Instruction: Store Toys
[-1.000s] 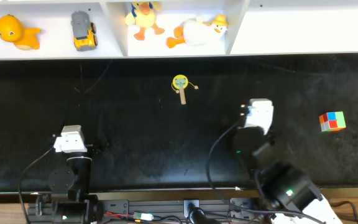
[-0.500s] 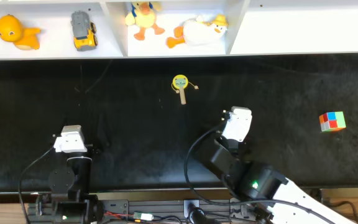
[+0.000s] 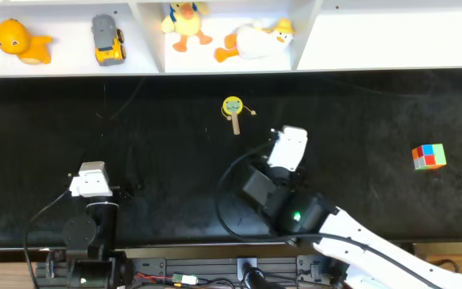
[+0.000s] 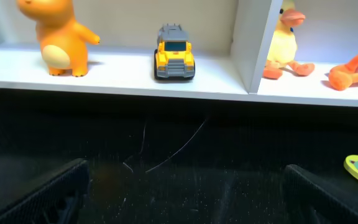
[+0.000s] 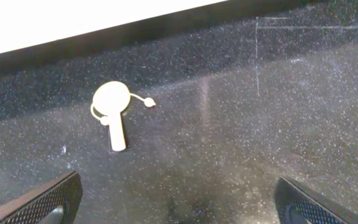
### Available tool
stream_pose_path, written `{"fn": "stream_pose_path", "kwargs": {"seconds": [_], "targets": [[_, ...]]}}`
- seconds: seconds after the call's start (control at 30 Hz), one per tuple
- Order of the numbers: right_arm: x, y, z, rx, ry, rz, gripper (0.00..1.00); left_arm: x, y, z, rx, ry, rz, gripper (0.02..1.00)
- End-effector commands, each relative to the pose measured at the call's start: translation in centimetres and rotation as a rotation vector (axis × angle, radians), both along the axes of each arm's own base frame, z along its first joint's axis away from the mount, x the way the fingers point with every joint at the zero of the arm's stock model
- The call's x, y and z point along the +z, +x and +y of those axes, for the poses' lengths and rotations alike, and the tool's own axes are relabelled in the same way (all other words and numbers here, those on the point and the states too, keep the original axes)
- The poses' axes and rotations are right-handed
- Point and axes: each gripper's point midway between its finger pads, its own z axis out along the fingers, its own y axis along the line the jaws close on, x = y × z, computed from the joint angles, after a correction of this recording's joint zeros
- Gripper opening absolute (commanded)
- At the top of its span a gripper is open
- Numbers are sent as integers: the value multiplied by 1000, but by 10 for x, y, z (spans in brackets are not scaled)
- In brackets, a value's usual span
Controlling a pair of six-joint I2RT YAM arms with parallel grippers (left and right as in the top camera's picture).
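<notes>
1. Close to my bases, my left gripper (image 3: 93,178) sits with fingers spread wide.
2. My right gripper (image 3: 287,148), fingers likewise apart, hangs near the rattle drum (image 3: 233,110) on the black table (image 3: 375,112).
3. Off right lies the colour cube (image 3: 428,156).
4. Farthest, a toy truck (image 3: 108,38) stands on the shelf (image 3: 375,48).

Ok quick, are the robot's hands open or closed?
Left gripper: open, holding nothing.
Right gripper: open, holding nothing.

Speckled matt tabletop (image 5: 260,155), glossy plastic truck (image 4: 174,53), plush duck (image 4: 281,43).
</notes>
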Motion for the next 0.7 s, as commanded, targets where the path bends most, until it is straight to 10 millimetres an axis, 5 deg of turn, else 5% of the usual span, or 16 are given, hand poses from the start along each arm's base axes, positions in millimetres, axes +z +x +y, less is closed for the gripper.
{"fn": "stream_pose_path", "kwargs": {"seconds": [0.03,0.37,0.7], "targets": [[11,7,8,2,-6,-21,996,0,0,0,-2,21,-4,998],[-10,24,-1,-49,-35,37,998,0,0,0,-2,21,-4,998],[-26,51,32,45,23,49,996,0,0,0,-2,21,-4,998]]}}
